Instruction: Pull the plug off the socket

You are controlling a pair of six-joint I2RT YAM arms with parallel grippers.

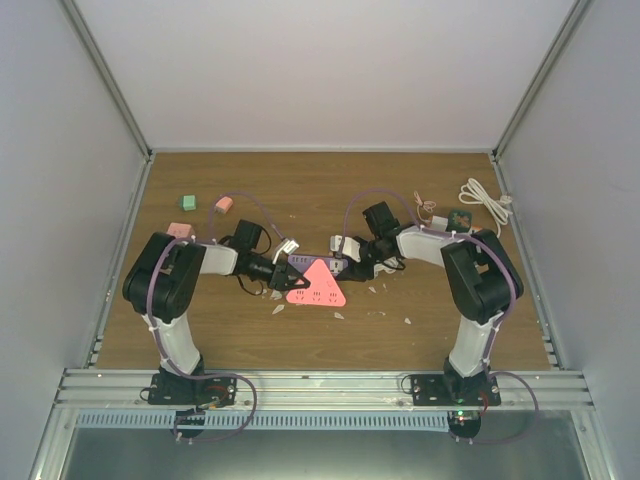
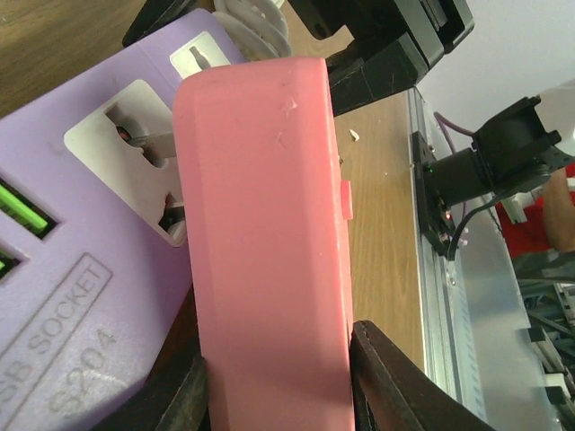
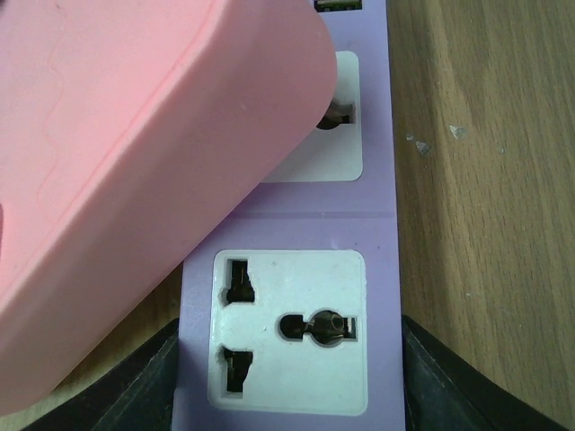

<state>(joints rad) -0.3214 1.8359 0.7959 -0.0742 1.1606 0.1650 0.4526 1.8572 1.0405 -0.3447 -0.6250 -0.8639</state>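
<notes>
Left wrist view: the left gripper (image 2: 278, 382) is clamped on both sides of the pink socket block (image 2: 260, 224), and its metal prongs (image 2: 160, 142) show bare as they reach into an outlet of the purple power strip (image 2: 72, 305). The right gripper (image 3: 287, 377) pinches the strip's two long edges. From above, block and strip sit mid-table (image 1: 400, 200) between the two arms.

Left wrist view, and there's lettering on the purple power strip (image 2: 81, 305): same-colour letters in an outlined box read "SB SOCKET", with whatever comes first cut off at the picture's edge. Right under it on the same purple face, "S204", running slantwise just beside the pink socket block (image 2: 269, 251).
</notes>
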